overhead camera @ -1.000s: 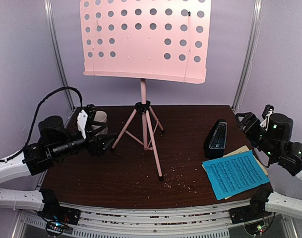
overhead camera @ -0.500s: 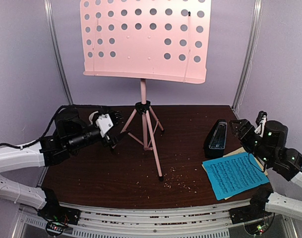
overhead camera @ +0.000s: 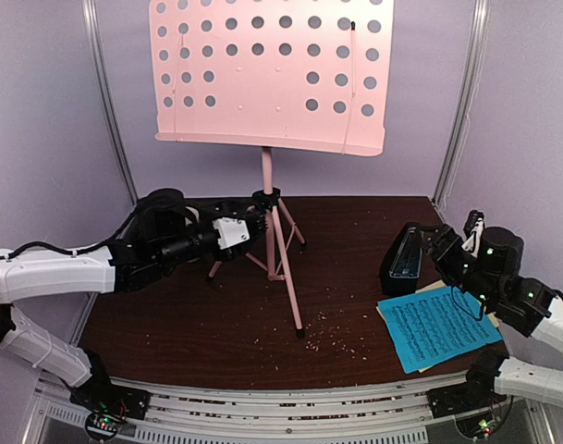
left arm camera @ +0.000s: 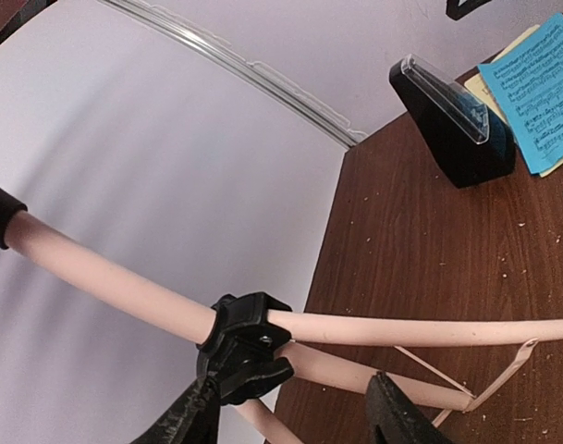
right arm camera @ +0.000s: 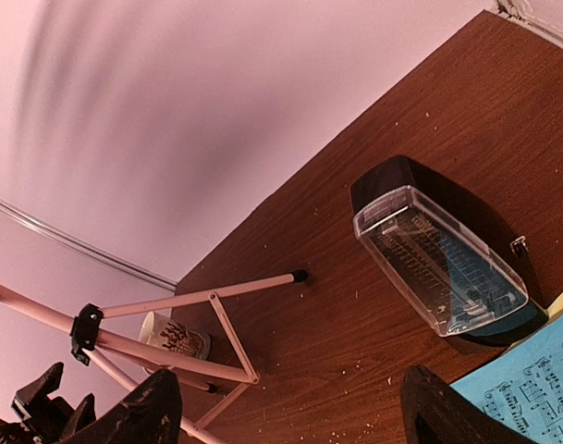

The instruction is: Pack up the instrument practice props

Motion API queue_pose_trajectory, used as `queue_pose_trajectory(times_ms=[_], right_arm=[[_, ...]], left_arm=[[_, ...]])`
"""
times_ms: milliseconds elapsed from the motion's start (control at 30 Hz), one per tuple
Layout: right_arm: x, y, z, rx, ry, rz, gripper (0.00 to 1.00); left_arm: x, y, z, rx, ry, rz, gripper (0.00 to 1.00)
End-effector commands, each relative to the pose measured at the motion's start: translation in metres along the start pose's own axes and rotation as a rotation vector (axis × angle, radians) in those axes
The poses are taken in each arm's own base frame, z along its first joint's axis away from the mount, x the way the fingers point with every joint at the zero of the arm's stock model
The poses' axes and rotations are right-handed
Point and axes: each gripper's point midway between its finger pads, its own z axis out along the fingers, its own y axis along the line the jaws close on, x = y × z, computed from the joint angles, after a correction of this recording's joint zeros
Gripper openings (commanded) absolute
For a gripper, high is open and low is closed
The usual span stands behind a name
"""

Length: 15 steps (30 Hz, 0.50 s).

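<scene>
A pink perforated metal music stand point(overhead camera: 272, 74) on tripod legs is pictured upright at the back centre of the table, its black plastic leg hub point(left arm camera: 244, 344) approached by the left gripper point(left arm camera: 295, 412). The jaws are held apart, with the hub and upper legs still beyond the fingertips; no firm pinch can be made out. The stand is judged light but top-heavy: thin, stiff painted tubes are crowned by a broad desk likely to swing or tip once the legs are lifted. A hold at the hub, or on the pole just above it, is thought safest, since the smooth tube may slip.

On the right side of the table, a black pyramid metronome point(overhead camera: 403, 259) with a clear plastic cover is stood upright, with the right gripper point(right arm camera: 290, 393) poised near it, jaws wide and nothing between them. The casing is taken to be rigid and slick, so a low grasp across the narrow body is favoured. A blue sheet-music page point(overhead camera: 438, 324) is laid over a yellow page point(overhead camera: 450, 281) just beside the metronome; both are expected to be limp and hard to lift from flat.

A beige mug point(right arm camera: 175, 338) is seen beyond the tripod legs. The dark brown wooden table point(overhead camera: 216, 333) is strewn with pale crumbs and enclosed by plain lilac walls point(overhead camera: 41, 111) with metal corner rails point(overhead camera: 105, 111).
</scene>
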Motion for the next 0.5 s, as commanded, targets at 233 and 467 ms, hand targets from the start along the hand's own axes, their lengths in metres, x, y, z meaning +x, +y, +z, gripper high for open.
queue_pose_trajectory(times_ms=[233, 467], right_arm=[[0.023, 0.022, 0.018, -0.104, 0.102, 0.047, 0.83], [0.02, 0.019, 0.013, -0.098, 0.089, 0.05, 0.83]], left_arm=[[-0.002, 0.035, 0.017, -0.159, 0.029, 0.046, 0.47], [0.003, 0.04, 0.021, -0.199, 0.049, 0.036, 0.37]])
